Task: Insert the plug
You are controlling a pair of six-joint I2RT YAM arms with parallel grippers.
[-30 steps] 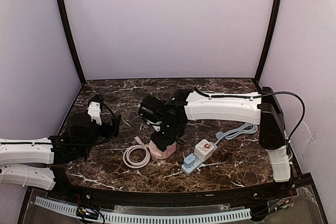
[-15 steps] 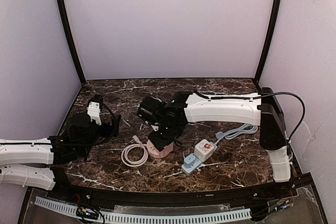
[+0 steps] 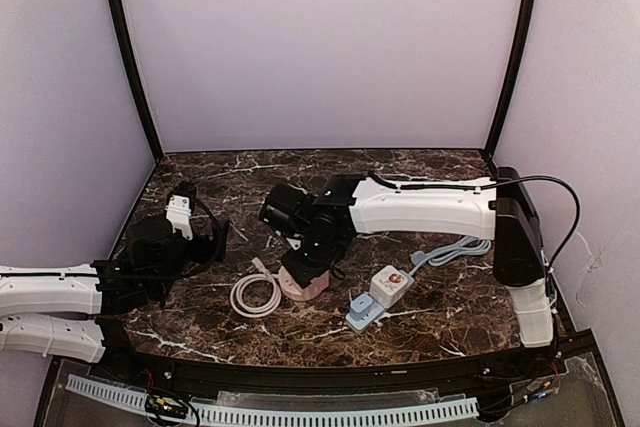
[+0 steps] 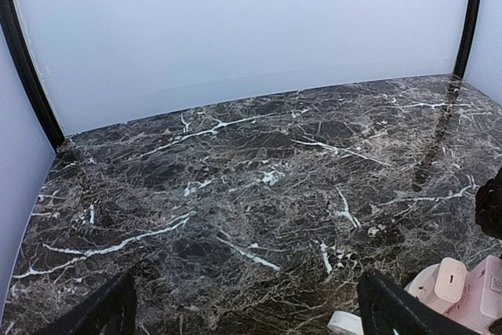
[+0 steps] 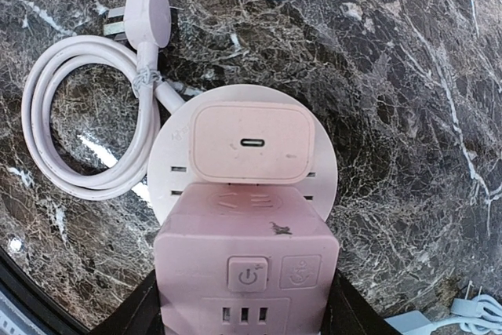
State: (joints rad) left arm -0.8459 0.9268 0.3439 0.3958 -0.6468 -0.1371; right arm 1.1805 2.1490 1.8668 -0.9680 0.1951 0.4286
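A pink cube power socket (image 5: pixel 247 260) stands on the marble table between my right gripper's (image 5: pixel 247 313) fingers (image 5: pixel 135 313), which are shut on its sides. A pink charger plug (image 5: pixel 252 143) with a USB-C port sits on the socket's round pale face. The socket's pale cord (image 5: pixel 47 127) lies coiled at its left, ending in a flat plug head (image 5: pixel 149 15). From above, the right gripper (image 3: pixel 312 259) hangs over the socket (image 3: pixel 303 286). My left gripper (image 3: pixel 214 241) is open and empty at the left; its fingers (image 4: pixel 392 311) frame bare marble.
A white and blue power strip (image 3: pixel 379 298) with a grey cord (image 3: pixel 455 249) lies right of the pink socket. The coiled cord (image 3: pixel 258 296) lies between the two arms. Pale walls and black frame posts close in the table.
My right gripper has shifted slightly left with the pink socket, and the coiled cord moved with it. The left arm has barely moved.
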